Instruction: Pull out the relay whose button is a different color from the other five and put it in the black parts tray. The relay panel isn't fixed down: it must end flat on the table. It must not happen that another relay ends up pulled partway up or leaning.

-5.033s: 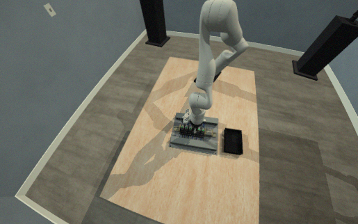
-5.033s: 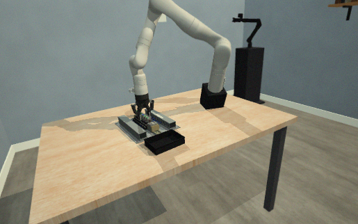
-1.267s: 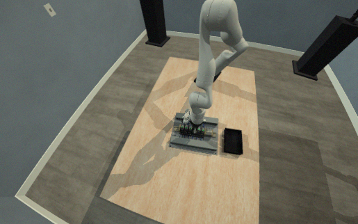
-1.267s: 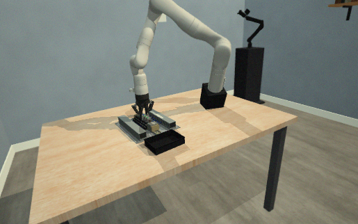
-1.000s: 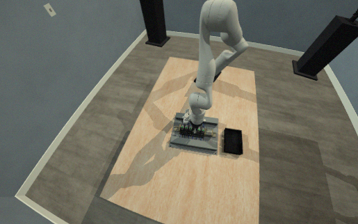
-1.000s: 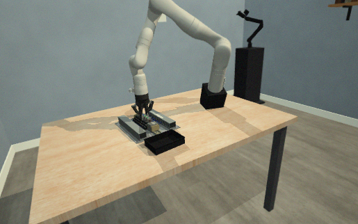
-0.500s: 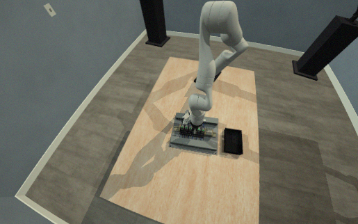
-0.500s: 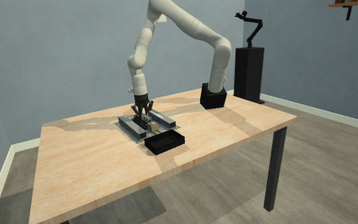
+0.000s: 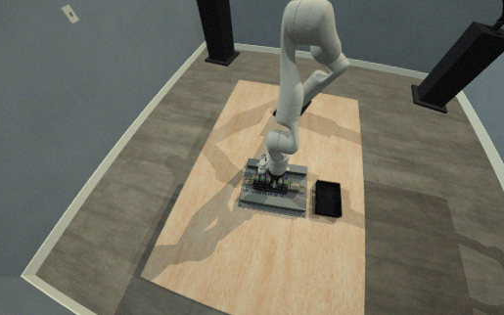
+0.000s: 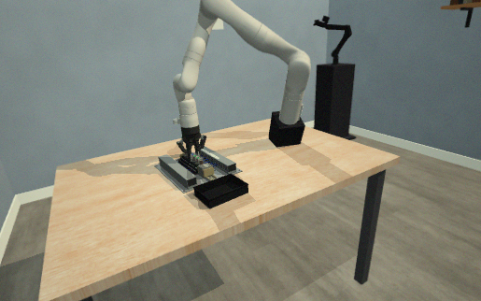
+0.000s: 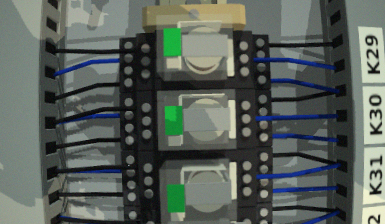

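Note:
The grey relay panel (image 9: 272, 211) (image 10: 178, 185) appears to lie flat on the table. The wrist view shows three clear relays with green buttons, a top one (image 11: 197, 74), a middle one (image 11: 205, 120) and a lower one (image 11: 208, 192), seated in black sockets beside labels K29, K30 and K31. My gripper (image 9: 275, 183) (image 10: 191, 157) points down at the relay row, its fingers low among the relays and open, holding no relay. The fingertips are outside the wrist view. The black parts tray (image 9: 329, 200) (image 10: 229, 194) is beside the panel and looks empty.
Slotted grey wire ducts (image 11: 49, 160) (image 10: 218, 160) flank the relay row, with black and blue wires running to the sockets. A tan end block (image 11: 153, 16) (image 10: 206, 171) sits at the row's end. The arm's black base (image 10: 287, 132) stands at the table's far side.

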`<state>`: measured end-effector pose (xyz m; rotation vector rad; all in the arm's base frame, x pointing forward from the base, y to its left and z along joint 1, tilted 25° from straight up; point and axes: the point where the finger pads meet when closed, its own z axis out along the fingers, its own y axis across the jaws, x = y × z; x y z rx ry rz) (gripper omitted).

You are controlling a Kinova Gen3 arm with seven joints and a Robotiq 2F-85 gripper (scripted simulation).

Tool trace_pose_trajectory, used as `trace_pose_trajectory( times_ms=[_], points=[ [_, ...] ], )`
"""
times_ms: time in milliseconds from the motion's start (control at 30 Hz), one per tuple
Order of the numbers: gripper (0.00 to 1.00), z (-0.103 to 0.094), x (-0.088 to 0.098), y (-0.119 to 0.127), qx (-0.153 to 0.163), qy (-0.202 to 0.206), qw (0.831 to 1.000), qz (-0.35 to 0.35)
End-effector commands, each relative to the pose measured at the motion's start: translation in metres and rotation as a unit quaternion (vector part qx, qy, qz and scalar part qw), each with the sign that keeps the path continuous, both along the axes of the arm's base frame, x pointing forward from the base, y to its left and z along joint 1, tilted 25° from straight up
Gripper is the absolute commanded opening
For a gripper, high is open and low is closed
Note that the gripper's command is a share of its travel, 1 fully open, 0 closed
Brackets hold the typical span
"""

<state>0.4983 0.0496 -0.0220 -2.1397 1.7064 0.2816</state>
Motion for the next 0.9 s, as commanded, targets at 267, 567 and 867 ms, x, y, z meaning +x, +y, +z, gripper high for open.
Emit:
trace_pose_trajectory(
  times_ms=[267, 567, 867],
  points=[
    [0.0, 0.0007, 0.0002, -0.0007, 0.001, -0.008, 1.0, -0.004],
    [0.0, 0.0007, -0.0002, -0.0008, 0.003, -0.014, 1.0, -0.006],
    [0.0, 0.0007, -0.0006, -0.0009, 0.005, -0.021, 1.0, -0.009]
  ],
)
